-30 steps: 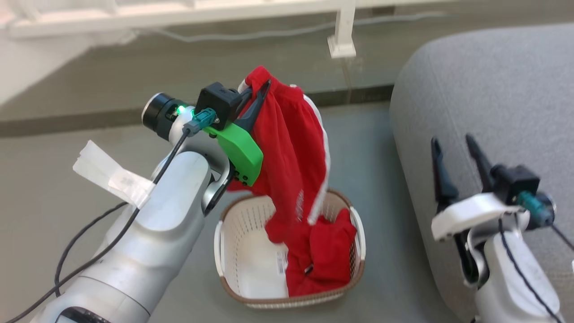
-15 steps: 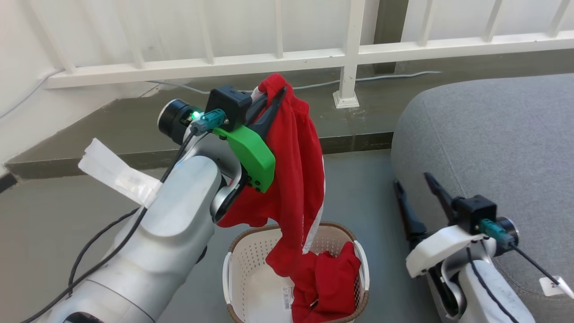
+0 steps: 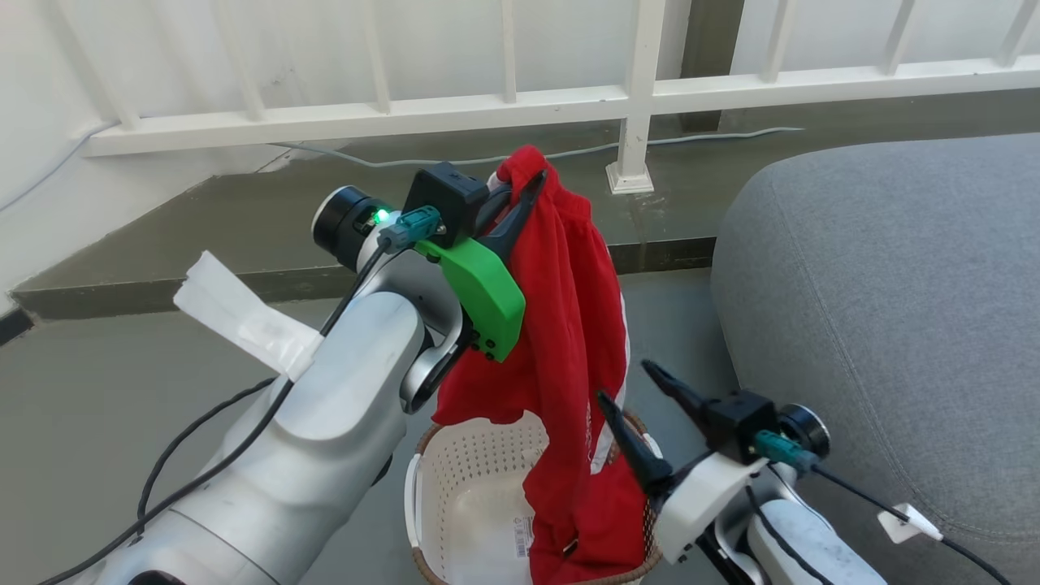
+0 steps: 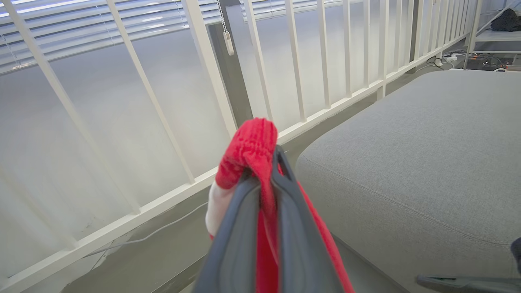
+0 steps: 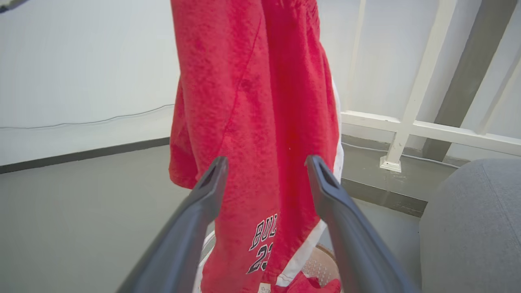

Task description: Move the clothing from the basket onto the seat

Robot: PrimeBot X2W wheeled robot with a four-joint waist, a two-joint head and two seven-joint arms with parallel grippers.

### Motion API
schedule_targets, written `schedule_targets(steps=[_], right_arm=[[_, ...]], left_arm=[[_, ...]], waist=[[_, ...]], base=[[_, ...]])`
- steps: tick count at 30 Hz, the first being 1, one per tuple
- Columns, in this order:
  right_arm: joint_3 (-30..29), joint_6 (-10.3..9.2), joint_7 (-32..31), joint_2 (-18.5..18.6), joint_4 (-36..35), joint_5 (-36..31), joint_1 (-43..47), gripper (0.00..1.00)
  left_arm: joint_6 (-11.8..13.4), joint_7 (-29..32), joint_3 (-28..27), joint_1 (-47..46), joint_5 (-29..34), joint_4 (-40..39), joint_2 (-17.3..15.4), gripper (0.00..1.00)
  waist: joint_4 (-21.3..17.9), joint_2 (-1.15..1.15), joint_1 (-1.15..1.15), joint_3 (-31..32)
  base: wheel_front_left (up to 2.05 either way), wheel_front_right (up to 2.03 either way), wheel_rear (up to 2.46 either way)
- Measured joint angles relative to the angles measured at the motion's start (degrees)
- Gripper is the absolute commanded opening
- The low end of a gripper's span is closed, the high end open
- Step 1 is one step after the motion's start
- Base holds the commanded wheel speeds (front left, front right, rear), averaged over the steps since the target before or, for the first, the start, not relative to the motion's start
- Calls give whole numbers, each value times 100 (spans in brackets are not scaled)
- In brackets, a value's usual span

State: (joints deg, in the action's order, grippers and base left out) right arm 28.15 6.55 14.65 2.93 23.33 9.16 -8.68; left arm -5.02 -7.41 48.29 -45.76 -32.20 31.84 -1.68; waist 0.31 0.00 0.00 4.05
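While the left claw pinches the clothing aloft, the right claw gapes empty.

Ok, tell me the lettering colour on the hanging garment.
Black lettering, white outline; best in right wrist view.

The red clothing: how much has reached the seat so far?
Nothing lies on the seat's visible part yet. In hand: the left claw is shut on one red garment, lifted, its lower end hanging into the basket; the open right claw faces it. Left: carry it over, then fetch the red fabric in the basket.
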Motion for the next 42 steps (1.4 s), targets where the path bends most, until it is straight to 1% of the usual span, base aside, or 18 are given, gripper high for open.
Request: schedule_targets(steps=[8,13,18,21,26,27,28,29,30,33,35,37,39,42], right_arm=[[570,16,0,40,338,-49,-498,100],[823,51,0,52,511,20,-730,100],[1013,45,0,52,809,21,-976,100],[1085,-34,0,52,1027,23,-1085,100],[1177,-247,0,58,1195,142,-1216,100],[1188,-277,0,57,1196,170,-1260,94],[1212,-311,0,57,1202,203,-1305,49],[1236,-315,0,58,1202,212,-1352,16],[1259,-323,0,57,1202,238,-1385,0],[1279,-421,0,57,1202,346,-1463,0],[1276,-424,0,56,1213,412,-1466,0],[1272,-475,0,57,1233,453,-1472,0],[1261,-497,0,56,1234,506,-1498,0],[1199,-526,0,55,1236,521,-1545,0]], left_arm=[[74,89,194,-9,-193,-282,0,0],[109,146,356,-14,-291,-434,0,0],[209,213,387,-18,-293,-456,0,0],[256,259,415,-21,-331,-475,-3,0],[302,289,517,-30,-364,-546,-3,0],[304,293,533,-30,-390,-565,-3,0],[310,308,543,-31,-420,-584,-3,0],[325,310,549,-31,-477,-599,-3,0],[335,310,550,-31,-508,-609,-3,0],[363,310,552,-32,-514,-613,-3,0],[405,310,550,-32,-530,-612,-3,0],[420,310,545,-32,-534,-602,-3,0],[510,309,522,-32,-534,-571,-3,0],[513,307,497,-32,-534,-524,-3,0]], waist=[[21,0,0,-47],[92,0,0,-68],[153,0,0,-99],[170,0,0,-111],[197,0,0,-132],[202,0,0,-137],[207,0,0,-142],[211,0,0,-147],[214,0,0,-152],[217,0,0,-167],[210,0,0,-177],[196,0,0,-185],[163,0,0,-192],[122,0,0,-200]], base=[[0,0,0],[0,0,0],[0,0,0],[0,0,0],[0,0,0],[0,0,0],[0,0,0],[0,0,0],[0,0,0],[0,0,0],[0,0,0],[0,0,0],[0,0,0],[0,0,0]])
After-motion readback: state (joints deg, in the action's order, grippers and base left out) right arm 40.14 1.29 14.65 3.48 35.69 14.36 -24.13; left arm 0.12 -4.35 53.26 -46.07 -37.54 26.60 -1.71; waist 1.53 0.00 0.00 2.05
